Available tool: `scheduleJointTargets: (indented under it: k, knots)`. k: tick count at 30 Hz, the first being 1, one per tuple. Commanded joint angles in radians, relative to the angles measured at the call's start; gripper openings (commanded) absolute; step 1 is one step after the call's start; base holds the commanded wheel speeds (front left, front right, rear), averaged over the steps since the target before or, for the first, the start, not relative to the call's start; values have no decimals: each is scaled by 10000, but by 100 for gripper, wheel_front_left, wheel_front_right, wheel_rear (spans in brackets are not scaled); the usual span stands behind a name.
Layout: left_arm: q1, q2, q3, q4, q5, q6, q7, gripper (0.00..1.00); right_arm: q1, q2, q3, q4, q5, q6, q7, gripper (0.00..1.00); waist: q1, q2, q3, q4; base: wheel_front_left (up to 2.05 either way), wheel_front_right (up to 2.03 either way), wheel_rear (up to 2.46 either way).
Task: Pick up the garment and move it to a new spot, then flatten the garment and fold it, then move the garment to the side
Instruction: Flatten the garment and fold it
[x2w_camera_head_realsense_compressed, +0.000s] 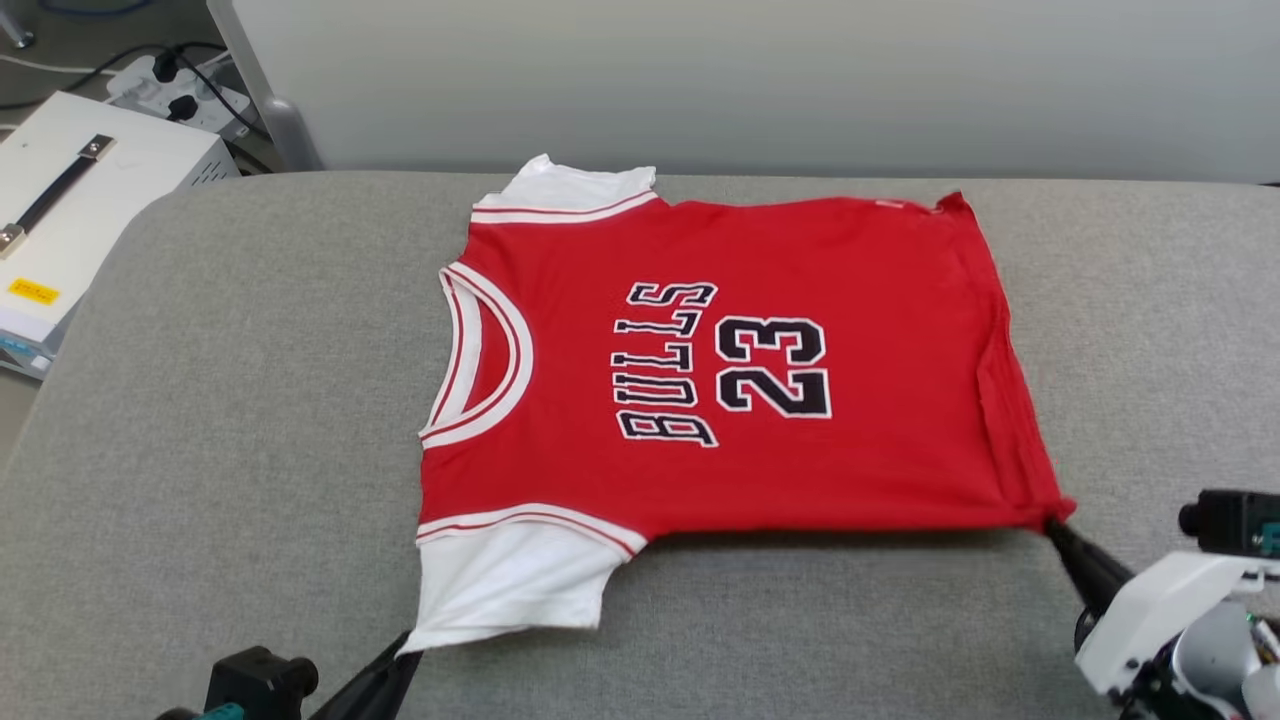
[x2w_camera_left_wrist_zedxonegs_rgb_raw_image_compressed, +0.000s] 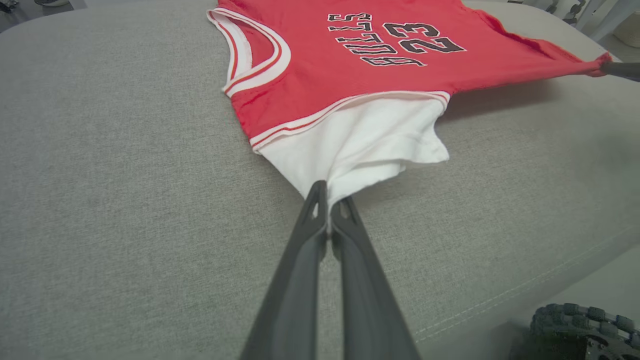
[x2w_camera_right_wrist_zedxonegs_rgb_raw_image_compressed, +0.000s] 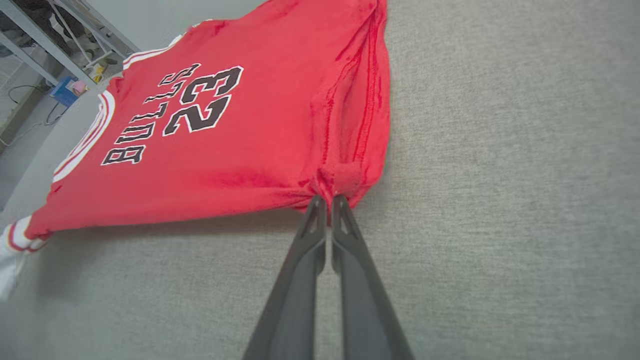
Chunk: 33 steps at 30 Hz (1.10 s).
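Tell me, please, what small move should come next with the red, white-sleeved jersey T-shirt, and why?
Probably lower both tools slightly to lay the near edge down. The left tool pinches the corner of the white sleeve, the right tool the hem corner of the red jersey T-shirt; it lies spread, but a shadow shows that edge raised off the grey fabric surface.

Left pincer (x2w_camera_left_wrist_zedxonegs_rgb_raw_image_compressed: 329, 192), right pincer (x2w_camera_right_wrist_zedxonegs_rgb_raw_image_compressed: 327, 200): both closed.
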Motion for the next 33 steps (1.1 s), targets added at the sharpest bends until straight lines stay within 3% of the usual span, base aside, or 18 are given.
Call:
scheduleJointTargets:
  k: [1,8,17,26,33]
  knots:
    - [265,146,45,-79,-155,19,-38,0,418,119,-101,-364,94,-6,323,0,1,119,-129,-19,0,0,0]
    - [418,421,208,-462,46,207,-172,0,1491,481,-1046,-2142,-249,-6,1440,0,1,119,-142,1,0,0,0]
    - [-751,543,612,-462,433,12,-122,0,1064,994,-1582,-3383,-872,-6,2191,0,1,119,634,-17,0,0,0]
    - [-2523,360,821,26,820,-391,440,0,-97,1169,-1669,-3309,-1761,-6,2573,0,1,119,1625,-67,0,0,0]
    - [-4037,30,715,923,1150,-1001,1001,0,-1197,1269,-1715,-2833,-2420,-6,2762,0,1,119,2407,-68,0,0,0]
